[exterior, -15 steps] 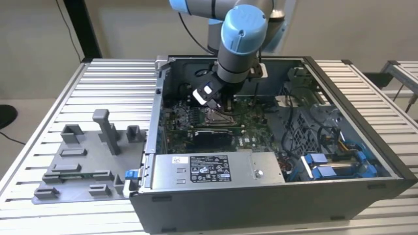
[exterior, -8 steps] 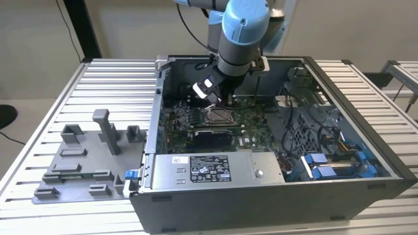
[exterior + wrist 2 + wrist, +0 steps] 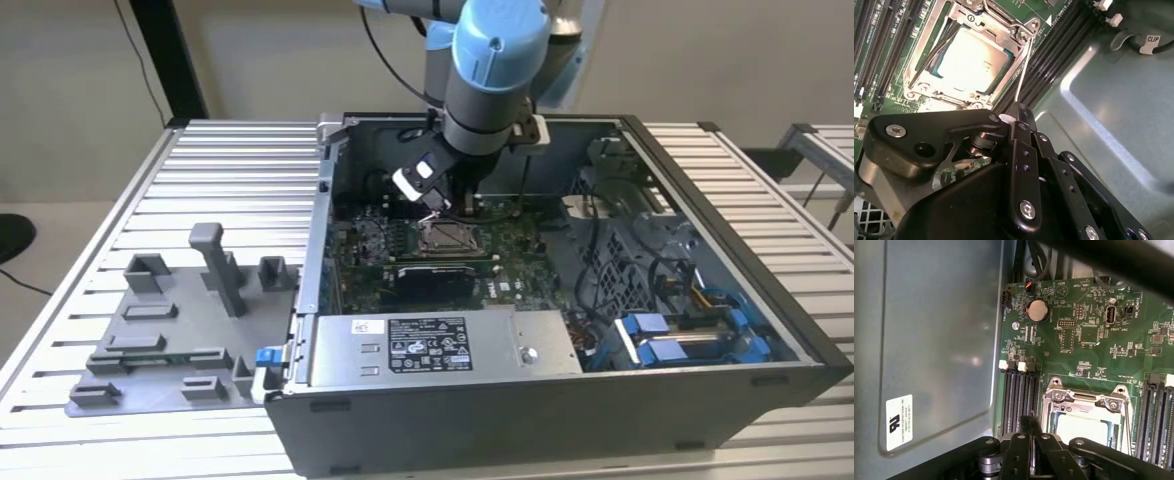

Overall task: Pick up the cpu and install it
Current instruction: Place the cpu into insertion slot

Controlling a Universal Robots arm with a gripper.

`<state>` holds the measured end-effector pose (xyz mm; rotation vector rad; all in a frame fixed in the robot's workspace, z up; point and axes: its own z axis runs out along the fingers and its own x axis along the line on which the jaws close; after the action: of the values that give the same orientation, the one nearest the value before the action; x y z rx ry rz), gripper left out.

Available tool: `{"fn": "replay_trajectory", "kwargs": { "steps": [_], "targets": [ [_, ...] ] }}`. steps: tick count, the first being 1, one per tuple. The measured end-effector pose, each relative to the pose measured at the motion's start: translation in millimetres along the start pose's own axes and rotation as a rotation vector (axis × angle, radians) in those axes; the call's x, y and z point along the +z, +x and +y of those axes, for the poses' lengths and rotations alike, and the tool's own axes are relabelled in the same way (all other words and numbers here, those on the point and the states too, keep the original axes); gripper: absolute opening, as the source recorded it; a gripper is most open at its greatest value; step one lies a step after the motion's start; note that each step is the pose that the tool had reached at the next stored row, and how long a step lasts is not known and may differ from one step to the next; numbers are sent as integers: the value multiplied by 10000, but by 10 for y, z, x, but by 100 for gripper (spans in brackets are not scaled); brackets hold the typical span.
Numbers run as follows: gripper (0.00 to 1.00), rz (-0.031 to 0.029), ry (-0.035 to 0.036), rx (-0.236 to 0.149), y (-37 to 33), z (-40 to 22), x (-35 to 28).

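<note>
– The cpu (image 3: 971, 62): where is it?
– Lying flat inside the socket frame (image 3: 996, 17), pale top up, in both wrist views. My pincer (image 3: 1021, 106) does not hold it. The pincer hangs just above the frame's edge, fingers pressed together. A thin lever wire (image 3: 1023, 75) runs from the frame up to my tips; I cannot tell whether I pinch it.
– Which step is this?
– I judge the picking and placing done, and the work now at securing the chip. Any move here calls for small, steady motion, with wire and frame so near my tips.
– And around the frame?
– The green board (image 3: 1079, 330), inside the open computer case (image 3: 534, 400). The case stands on a ribbed metal table (image 3: 227, 170), with grey fixture blocks (image 3: 160, 330) beside it, well apart from the frame. A pale wall (image 3: 267, 60) stands behind.
</note>
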<state>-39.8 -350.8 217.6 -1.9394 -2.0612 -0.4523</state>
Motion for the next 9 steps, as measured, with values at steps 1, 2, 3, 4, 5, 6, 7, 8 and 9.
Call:
{"fn": "replay_trajectory", "kwargs": {
  "steps": [1, 2, 3, 4, 5, 6, 7, 8, 9],
  "targets": [
    [0, 5, -2, -2, 3, -11, -4],
    [0, 15, -2, -3, 6, -30, -7],
    [0, 20, -2, -2, 8, -50, -11],
    [0, 25, -4, -3, 11, -77, -13],
    [0, 27, -3, -2, 14, -116, -15],
    [0, 29, -4, -1, 17, -157, -16],
    [0, 28, -4, -1, 20, -201, -17],
    [0, 27, -4, 0, 23, -245, -18],
    [0, 27, -4, 1, 26, -287, -19]
  ]
}}
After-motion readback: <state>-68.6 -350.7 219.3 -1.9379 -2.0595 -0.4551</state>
